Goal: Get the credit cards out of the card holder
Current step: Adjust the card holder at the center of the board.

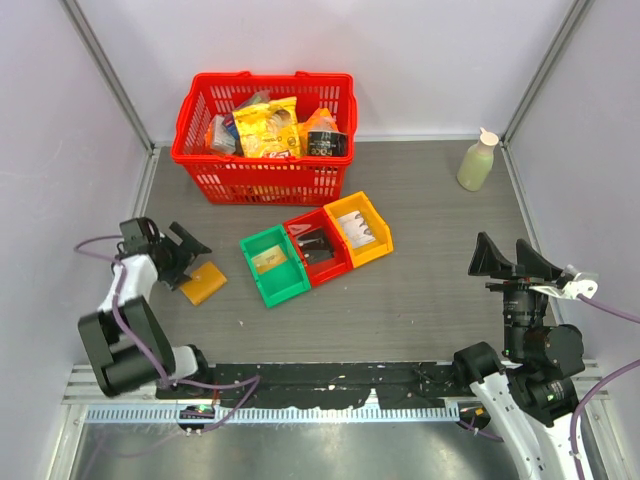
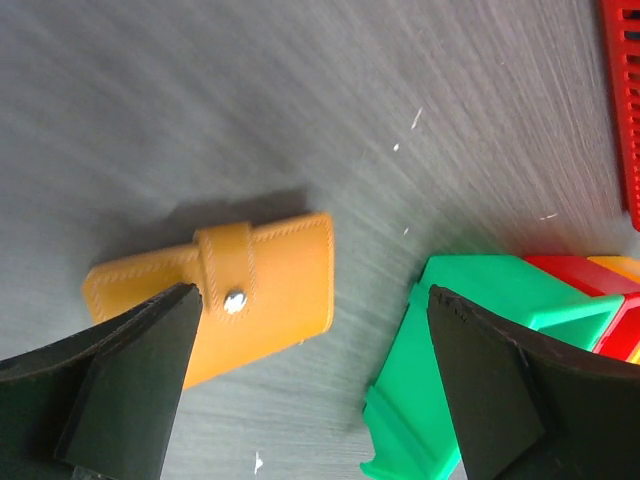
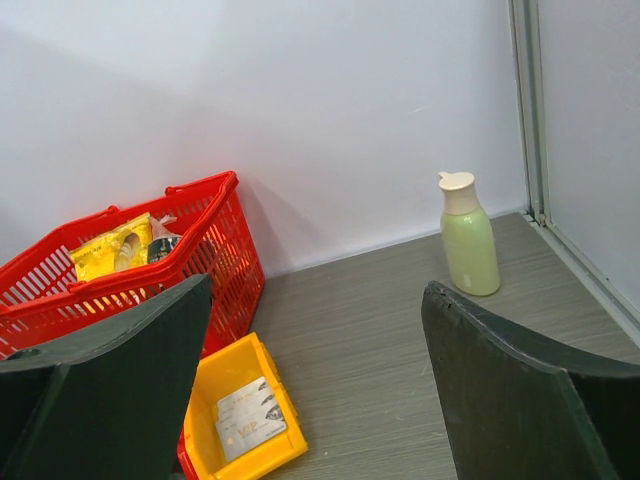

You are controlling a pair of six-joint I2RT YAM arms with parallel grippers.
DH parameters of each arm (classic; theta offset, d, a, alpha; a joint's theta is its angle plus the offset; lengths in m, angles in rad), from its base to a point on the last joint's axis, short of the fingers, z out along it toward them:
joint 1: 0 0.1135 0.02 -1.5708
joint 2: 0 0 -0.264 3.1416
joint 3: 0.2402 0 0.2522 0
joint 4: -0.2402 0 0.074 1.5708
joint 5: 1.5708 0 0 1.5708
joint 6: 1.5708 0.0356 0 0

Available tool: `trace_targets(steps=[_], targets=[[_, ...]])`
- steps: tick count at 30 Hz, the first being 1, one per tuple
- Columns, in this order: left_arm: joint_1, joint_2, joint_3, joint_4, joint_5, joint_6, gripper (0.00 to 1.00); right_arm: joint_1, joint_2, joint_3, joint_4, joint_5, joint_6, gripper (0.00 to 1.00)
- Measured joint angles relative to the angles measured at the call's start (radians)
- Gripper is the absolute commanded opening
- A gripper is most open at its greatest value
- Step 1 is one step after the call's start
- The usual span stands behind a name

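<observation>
The card holder (image 1: 203,283) lies flat and snapped shut near the left edge of the tabletop (image 1: 430,300), between the left claw (image 1: 180,250) and the green bin (image 1: 272,264). That claw hovers over it with its jaws wide apart and empty, and the right claw (image 1: 510,262), near the right edge, is spread on nothing too. The holder looks light, thin and a little floppy, likely to slide on the smooth top, so I would pin one half and lift the strap (image 2: 225,265) at its stud; the cards are hidden inside.
</observation>
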Motion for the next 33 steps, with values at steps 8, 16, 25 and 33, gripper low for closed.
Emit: trace_targets(steps=[8,16,25,33], targets=[[0.0,-0.399,-0.189,-0.019,-0.303,-0.181,0.95,0.007,0.0,0.0,-0.001,0.002,0.0,0.89],[0.0,-0.256,-0.228,0.006,-0.334,-0.254,0.84,0.012,0.0,0.0,-0.001,0.005,0.0,0.89],[0.0,-0.166,-0.222,0.083,-0.27,-0.284,0.36,0.012,0.0,0.0,-0.002,0.007,0.0,0.89],[-0.001,-0.103,-0.167,0.109,-0.225,-0.29,0.0,0.013,0.0,0.0,-0.003,0.008,0.0,0.9]])
